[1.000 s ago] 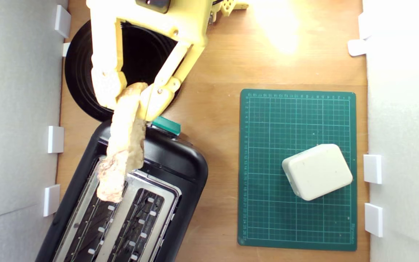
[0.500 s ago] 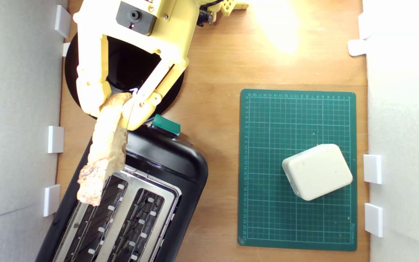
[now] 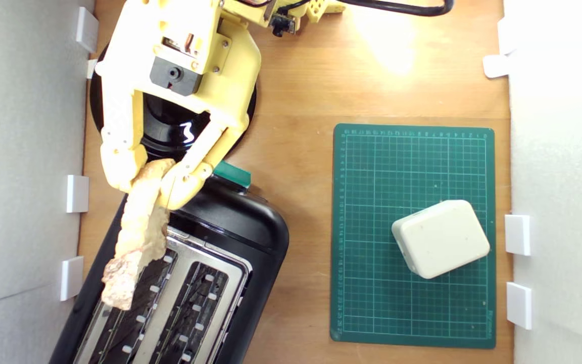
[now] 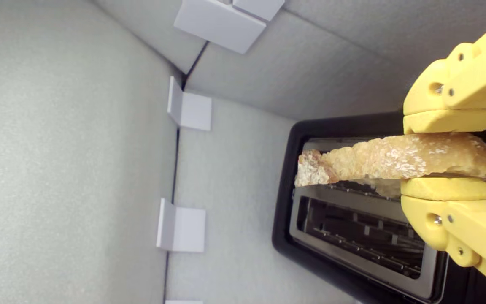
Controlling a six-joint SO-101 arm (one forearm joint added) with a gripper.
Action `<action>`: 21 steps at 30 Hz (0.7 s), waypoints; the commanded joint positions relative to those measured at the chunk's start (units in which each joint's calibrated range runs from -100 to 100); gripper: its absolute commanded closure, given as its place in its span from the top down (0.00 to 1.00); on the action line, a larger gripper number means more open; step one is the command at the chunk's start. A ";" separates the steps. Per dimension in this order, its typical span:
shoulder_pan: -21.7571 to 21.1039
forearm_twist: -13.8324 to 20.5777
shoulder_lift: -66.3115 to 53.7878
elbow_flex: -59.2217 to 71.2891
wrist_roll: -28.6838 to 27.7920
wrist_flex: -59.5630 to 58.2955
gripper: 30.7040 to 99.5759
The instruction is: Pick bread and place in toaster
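A: What is the gripper (image 3: pixel 150 183) doing?

B: Its two yellow fingers (image 4: pixel 447 121) pinch one end of the bread (image 3: pixel 137 232), crust edge on. The slice hangs over the toaster (image 3: pixel 230 222), on the exterior view's left.

A: Why hold it by the end?

B: Probably so the free length can drop into a slot with the fingers staying above the metal top.

A: Is it lined up?

B: Roughly. In the exterior view it runs along the slot nearer that view's left edge, the tip over the rim. It is not in yet.

A: Anything else?

B: A black plate (image 3: pixel 98 108) beyond the toaster, and a cream block (image 3: pixel 440 238) on the green mat (image 3: pixel 372 303), well apart.
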 commanded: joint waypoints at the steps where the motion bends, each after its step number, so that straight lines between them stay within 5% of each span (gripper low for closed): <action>1: 0.59 0.18 0.21 -2.98 -0.01 -2.60 0.43; 21: 1.56 1.45 5.70 -2.89 -0.22 -2.60 0.43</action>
